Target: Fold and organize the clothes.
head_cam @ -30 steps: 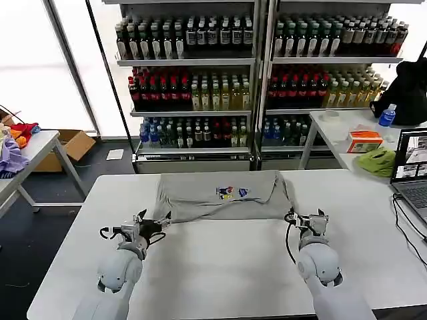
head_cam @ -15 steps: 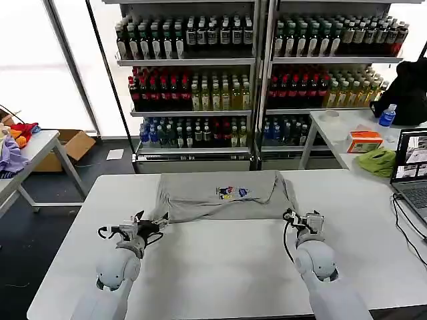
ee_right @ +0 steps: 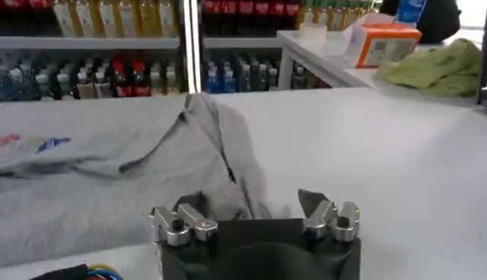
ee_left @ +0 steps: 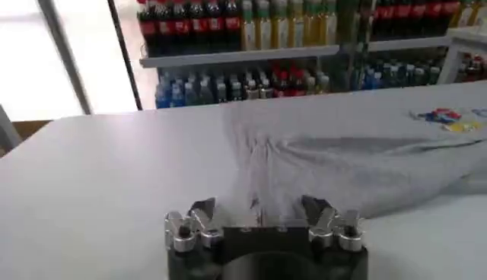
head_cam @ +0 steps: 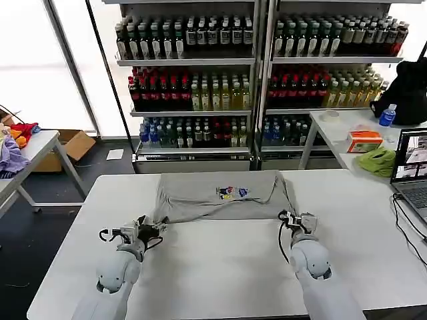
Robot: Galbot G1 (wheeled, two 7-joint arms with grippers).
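Grey shirt (head_cam: pixel 223 195) lies folded across the white desk (head_cam: pixel 220 267). Both arms reach forward low over the desk: the left tool (head_cam: pixel 148 227) and the right tool (head_cam: pixel 295 221) sit at its near corners, each spread open and empty.

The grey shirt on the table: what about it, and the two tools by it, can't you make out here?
- Shirt, head view: chest print too small to read; folded, so its underside is hidden.
- Left tool, left wrist view: fingertips overlap the hem; a grip on cloth can't be told.
- Right tool, right wrist view: whether the fingers touch the fabric ridge can't be told.
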